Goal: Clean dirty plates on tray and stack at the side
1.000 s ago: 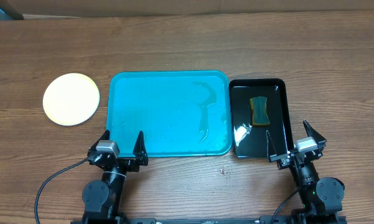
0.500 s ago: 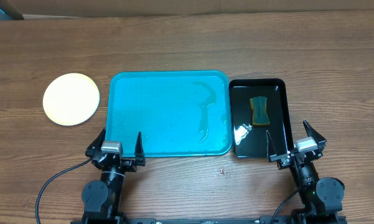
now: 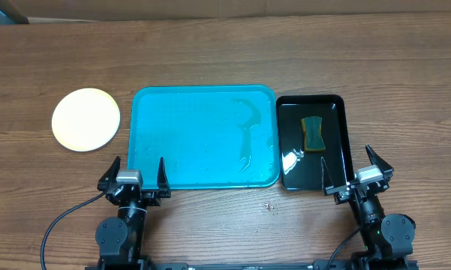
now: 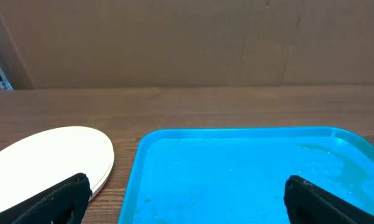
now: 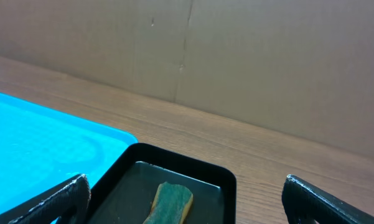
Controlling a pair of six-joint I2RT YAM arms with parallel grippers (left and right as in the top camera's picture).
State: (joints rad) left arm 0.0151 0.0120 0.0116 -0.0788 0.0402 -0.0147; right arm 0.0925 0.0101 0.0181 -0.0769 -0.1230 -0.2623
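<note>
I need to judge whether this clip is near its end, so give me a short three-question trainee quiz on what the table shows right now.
1. True or false: the plates lie on the blue tray.
2. Where is the sponge? A: in the black tray. B: on the blue tray. C: on the plates.
3. Fill in: the left fingers and right fingers stand ____.
Key: 1 false, they are stacked to the left of the blue tray. 2 A. 3 open.
</note>
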